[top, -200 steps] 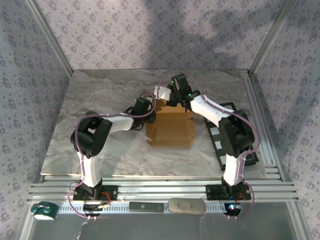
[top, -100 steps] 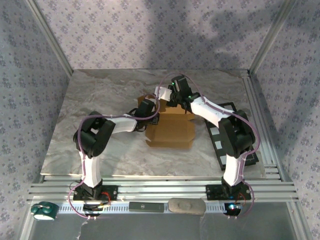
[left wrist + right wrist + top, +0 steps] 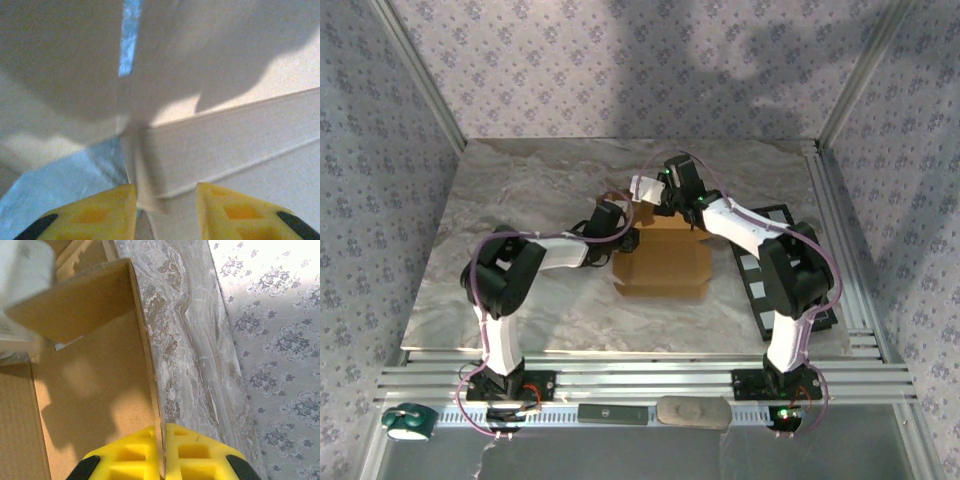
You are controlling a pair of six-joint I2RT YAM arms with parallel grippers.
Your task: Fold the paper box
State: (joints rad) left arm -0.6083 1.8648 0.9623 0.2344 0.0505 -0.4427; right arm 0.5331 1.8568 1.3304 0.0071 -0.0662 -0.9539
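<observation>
Nearest, along the metal rail (image 3: 640, 375) in the top view: a roll of tape (image 3: 405, 422) at the left, then a dark bar (image 3: 612, 413) and a grey oval pad (image 3: 692, 411). Beyond the rail, a grey marbled bench (image 3: 520, 300). A little right of its middle, the paper box (image 3: 662, 265): tan cardboard, base flat on the bench, near end low, flaps raised at the far end. Just right of the box, a black-and-white checkered board (image 3: 760, 285), partly under the right arm. At the far left part of the box, the left pincer (image 3: 165, 192): released, yellow fingers parted on either side of a thin flap (image 3: 142, 180), a clear gap between the cardboard and the right-hand finger (contact with the other finger hard to judge). At the box's far edge, the right pincer (image 3: 163, 432): clenched, fingers pinched onto the top edge of an upright side wall (image 3: 142, 330), box floor to one side of it and bare bench to the other. Farthest back, flowered wallpaper (image 3: 620, 70) on all sides.
</observation>
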